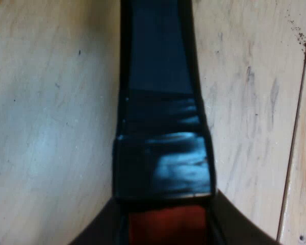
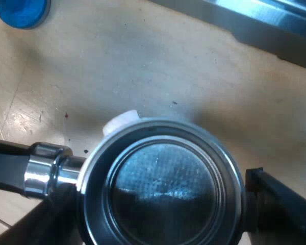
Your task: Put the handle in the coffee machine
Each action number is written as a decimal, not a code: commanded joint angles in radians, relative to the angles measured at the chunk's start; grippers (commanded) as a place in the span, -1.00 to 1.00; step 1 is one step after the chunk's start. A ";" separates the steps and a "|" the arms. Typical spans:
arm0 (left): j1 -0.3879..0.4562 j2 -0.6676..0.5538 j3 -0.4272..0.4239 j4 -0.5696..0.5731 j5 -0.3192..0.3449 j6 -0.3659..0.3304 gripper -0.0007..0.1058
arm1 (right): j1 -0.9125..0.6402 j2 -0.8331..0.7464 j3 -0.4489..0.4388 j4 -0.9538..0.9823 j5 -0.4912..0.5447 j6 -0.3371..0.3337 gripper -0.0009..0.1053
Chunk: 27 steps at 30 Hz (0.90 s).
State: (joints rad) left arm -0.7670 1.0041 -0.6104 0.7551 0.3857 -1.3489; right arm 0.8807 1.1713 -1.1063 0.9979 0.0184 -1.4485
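Round metal holder (image 2: 166, 173), dark red-ended handle (image 1: 160, 153), pinched across its basket by my right claw (image 2: 160, 196), which I judge leaves the handle free for locking in. Left claw (image 1: 160, 232) at the red end: grip can't tell. Steel machine edge (image 2: 265, 20) near holder, blue tamper (image 2: 23, 13) well apart on wooden bench (image 2: 143, 66).

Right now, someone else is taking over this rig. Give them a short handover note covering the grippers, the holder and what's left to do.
The left gripper is shut on the holder's handle at its red end, over the table.
The right gripper is shut on the holder, one finger on each side of the basket.
The holder is loose, not in the machine, whose metal edge lies beyond it. Its basket mesh is bare.
The blue tamper sits on the table, apart from the holder.
Done: holder gripped.
Left: carry it to the machine's front and lock it in.
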 commanded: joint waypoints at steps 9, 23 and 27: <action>-0.006 -0.003 -0.004 -0.010 0.104 0.021 -0.98 | -0.003 -0.017 -0.011 0.042 -0.018 0.002 0.99; 0.017 -0.027 -0.004 -0.011 0.090 0.000 -0.98 | -0.003 -0.068 -0.011 0.039 0.090 -0.014 0.99; 0.061 -0.065 -0.004 -0.011 0.090 -0.007 -0.98 | -0.003 -0.121 -0.011 0.039 0.114 -0.016 0.99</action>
State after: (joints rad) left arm -0.7294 0.9760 -0.6023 0.7632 0.4548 -1.3387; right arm 0.8807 1.0666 -1.1063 1.0365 0.1227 -1.4494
